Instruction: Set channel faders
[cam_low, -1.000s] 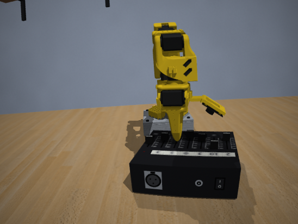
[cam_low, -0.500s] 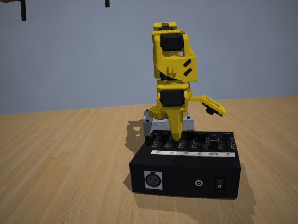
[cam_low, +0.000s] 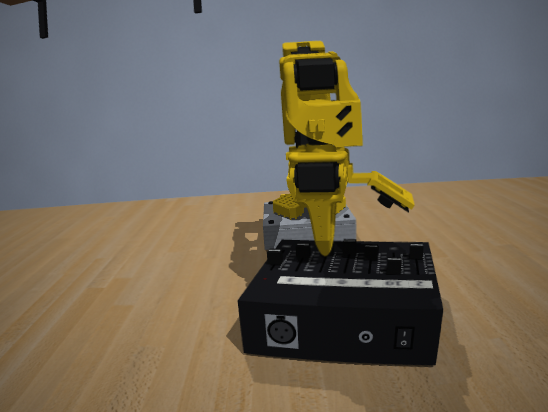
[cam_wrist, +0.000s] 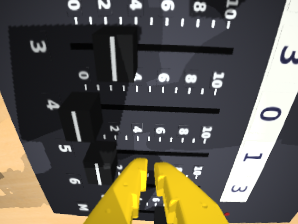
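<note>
The black lighting desk point(cam_low: 340, 310) point(cam_wrist: 45, 65) stands on the wooden table in front of the arm's base. A white tape strip point(cam_low: 350, 283) point(cam_wrist: 270, 115) with handwritten digits runs along the faders. In the wrist view the channel 3 fader cap point(cam_wrist: 116, 55) sits between the 2 and 4 marks. The channel 4 cap point(cam_wrist: 80, 120) sits near 0. The channel 5 cap point(cam_wrist: 100, 162) sits near the low end. My gripper point(cam_low: 324, 250) point(cam_wrist: 150, 167) is shut and empty, pointing down at the desk top just beside the channel 5 cap. It hides the lower tracks.
The arm's grey base point(cam_low: 300, 230) stands right behind the desk. The desk's near wall carries a round socket point(cam_low: 281, 331), a small jack point(cam_low: 366, 336) and a rocker switch point(cam_low: 404, 338). The wooden table point(cam_low: 125, 300) spreads all around.
</note>
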